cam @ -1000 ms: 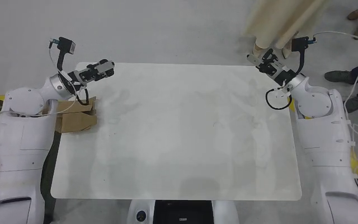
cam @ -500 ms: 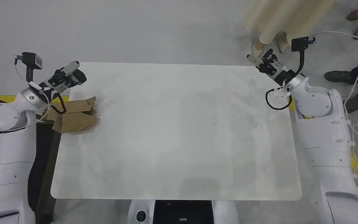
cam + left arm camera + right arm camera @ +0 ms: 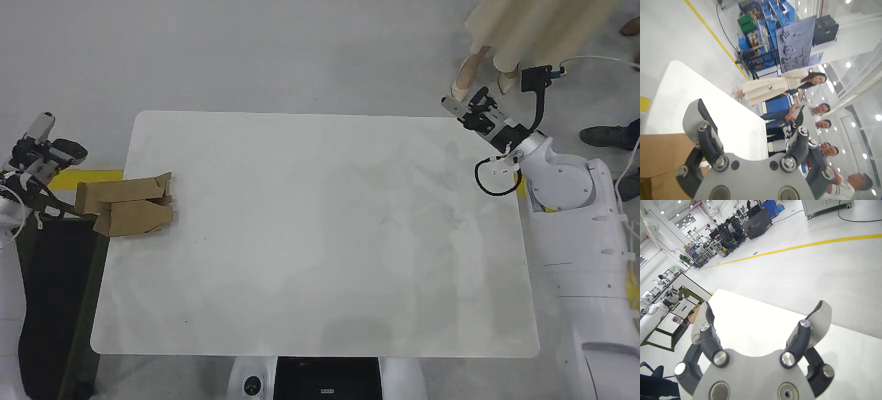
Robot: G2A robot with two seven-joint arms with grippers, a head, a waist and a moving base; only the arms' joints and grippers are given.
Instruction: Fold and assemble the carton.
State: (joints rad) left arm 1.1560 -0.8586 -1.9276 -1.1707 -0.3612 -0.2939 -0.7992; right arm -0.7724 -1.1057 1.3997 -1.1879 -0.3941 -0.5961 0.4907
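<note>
Top view: the carton (image 3: pixel 125 205) lies at the left edge of the table (image 3: pixel 320 240), low and collapsed, with one end hanging past the table's rim. I see no raised walls and no closed flaps. The left gripper (image 3: pixel 62 152) is off the table, beside the overhanging end of the carton and not touching it. The right gripper (image 3: pixel 468 103) sits over the far right corner, well apart from the carton.

Left wrist view: the left gripper's fingers (image 3: pixel 702 111) are spread wide with nothing between them, so the hand is released. A brown cardboard panel of the carton shows close below one finger. I cannot tell from this angle whether it touches.

Right wrist view: the right gripper's fingers (image 3: pixel 707 311) are likewise spread and empty, over bare white tabletop.

Assessment: I judge the task to be at or near its start. Nothing in the way of folding or assembly can be confirmed as done. What remains is to grasp the carton, bring it fully onto the table, open it into shape and fold the flaps — essentially the whole job.
</note>
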